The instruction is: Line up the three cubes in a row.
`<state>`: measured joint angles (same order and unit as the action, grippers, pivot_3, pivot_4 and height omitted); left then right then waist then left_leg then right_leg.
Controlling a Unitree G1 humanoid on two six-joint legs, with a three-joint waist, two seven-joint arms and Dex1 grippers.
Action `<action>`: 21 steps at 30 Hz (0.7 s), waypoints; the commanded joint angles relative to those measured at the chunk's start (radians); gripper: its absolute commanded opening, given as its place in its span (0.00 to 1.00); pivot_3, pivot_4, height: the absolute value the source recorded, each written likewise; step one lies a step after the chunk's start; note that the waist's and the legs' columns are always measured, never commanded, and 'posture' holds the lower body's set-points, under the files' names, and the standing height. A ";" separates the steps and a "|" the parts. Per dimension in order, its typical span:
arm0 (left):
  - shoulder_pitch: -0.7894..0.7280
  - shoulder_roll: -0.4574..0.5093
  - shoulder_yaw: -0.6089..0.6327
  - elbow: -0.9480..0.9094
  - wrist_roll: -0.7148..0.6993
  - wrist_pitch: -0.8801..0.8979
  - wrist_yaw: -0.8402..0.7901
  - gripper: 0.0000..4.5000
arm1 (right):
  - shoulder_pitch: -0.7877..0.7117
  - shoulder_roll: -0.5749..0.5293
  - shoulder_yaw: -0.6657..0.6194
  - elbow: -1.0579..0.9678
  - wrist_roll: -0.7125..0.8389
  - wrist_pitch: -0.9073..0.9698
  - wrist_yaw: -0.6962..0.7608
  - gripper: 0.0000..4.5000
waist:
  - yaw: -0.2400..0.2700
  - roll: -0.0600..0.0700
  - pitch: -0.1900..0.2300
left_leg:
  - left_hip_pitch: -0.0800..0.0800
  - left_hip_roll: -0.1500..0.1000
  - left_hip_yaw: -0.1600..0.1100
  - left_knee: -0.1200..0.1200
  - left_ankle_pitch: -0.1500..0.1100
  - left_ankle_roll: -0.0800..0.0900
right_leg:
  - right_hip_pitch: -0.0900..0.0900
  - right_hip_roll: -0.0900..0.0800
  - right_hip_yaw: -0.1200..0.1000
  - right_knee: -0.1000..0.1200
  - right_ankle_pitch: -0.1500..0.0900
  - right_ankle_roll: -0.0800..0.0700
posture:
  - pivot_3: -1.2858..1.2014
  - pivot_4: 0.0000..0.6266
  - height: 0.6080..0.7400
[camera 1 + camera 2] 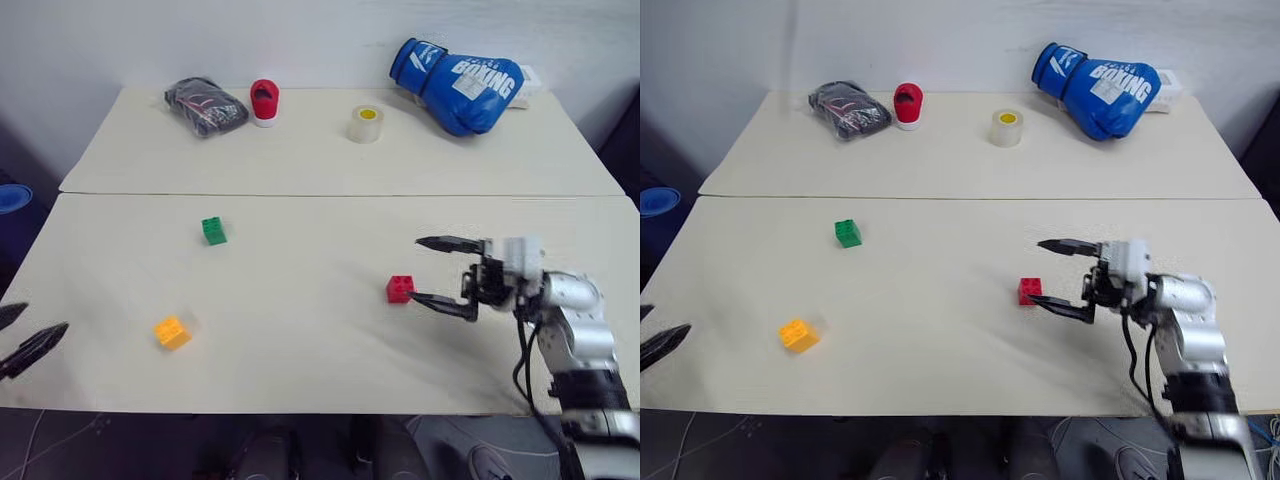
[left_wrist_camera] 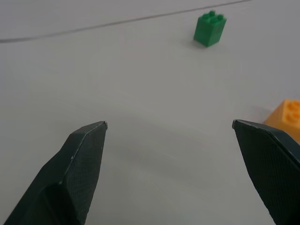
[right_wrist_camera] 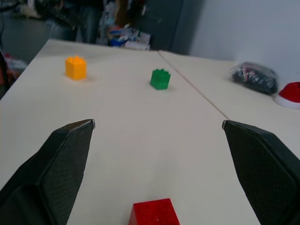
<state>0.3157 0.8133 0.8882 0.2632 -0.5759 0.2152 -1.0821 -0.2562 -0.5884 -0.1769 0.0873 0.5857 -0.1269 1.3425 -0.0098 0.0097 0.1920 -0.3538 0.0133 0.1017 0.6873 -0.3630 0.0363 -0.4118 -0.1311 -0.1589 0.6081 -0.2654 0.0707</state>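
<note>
Three cubes lie apart on the cream table (image 1: 300, 350). The green cube (image 1: 213, 230) is at mid-left. Nearer the front left is the yellow-orange cube (image 1: 172, 332). The red cube (image 1: 400, 288) rests at mid-right. My right gripper (image 1: 417, 269) is open and points left, its nearer fingertip just right of the red cube, which nothing holds. The right wrist view has the red cube (image 3: 154, 213) low between the open fingers. My left gripper (image 1: 47, 316) hangs open at the table's front left edge, left of the yellow-orange cube (image 2: 287, 116), holding nothing.
On the far table stand a dark bag (image 1: 205, 105), a red-and-white cylinder (image 1: 264, 102), a tape roll (image 1: 366, 123) and a blue boxing glove (image 1: 460, 82). A seam (image 1: 300, 195) divides the two tabletops. A blue object (image 1: 12, 197) sits off the left edge.
</note>
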 commanded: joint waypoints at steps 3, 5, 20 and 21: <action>-0.015 -0.051 -0.012 -0.141 -0.034 0.012 0.082 1.00 | 0.091 -0.009 -0.091 -0.118 0.052 0.034 -0.090 0.99 | 0.012 -0.002 -0.001 | 0.001 0.000 0.001 0.000 -0.003 -0.004 | 0.000 -0.001 0.001 -0.002 0.000 0.000 | 0.52 0.24 1.00; -0.047 -0.066 -0.053 -0.215 -0.045 0.059 0.136 1.00 | 0.105 0.000 -0.103 -0.123 0.045 0.020 -0.109 0.99 | 0.021 -0.002 -0.001 | 0.001 0.000 0.000 0.000 -0.003 -0.005 | 0.000 -0.002 0.001 -0.002 0.000 0.000 | 0.52 0.24 1.00; -0.814 -0.296 -0.602 -0.455 0.078 0.735 1.006 1.00 | 0.129 0.029 -0.073 -0.099 -0.013 -0.064 -0.132 0.99 | 0.020 -0.003 -0.001 | 0.001 -0.001 0.004 0.000 0.002 0.001 | 0.000 0.003 0.002 0.002 0.000 0.001 | 0.52 0.24 1.00; -0.838 -0.331 -0.610 -0.442 0.108 0.752 1.062 1.00 | 0.132 0.031 -0.071 -0.098 -0.014 -0.070 -0.132 0.99 | 0.021 -0.003 -0.001 | 0.001 -0.001 0.004 0.000 0.002 0.001 | 0.000 0.004 0.002 0.002 0.000 0.001 | 0.52 0.24 1.00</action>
<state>-0.4980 0.4910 0.2793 -0.1764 -0.5064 0.9487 -0.0988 -0.1291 -0.5621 -0.2404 0.0020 0.5690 -0.1725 1.2082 0.0112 0.0064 0.1911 -0.3523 0.0122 0.1057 0.6874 -0.3601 0.0375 -0.4114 -0.1278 -0.1571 0.6103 -0.2650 0.0713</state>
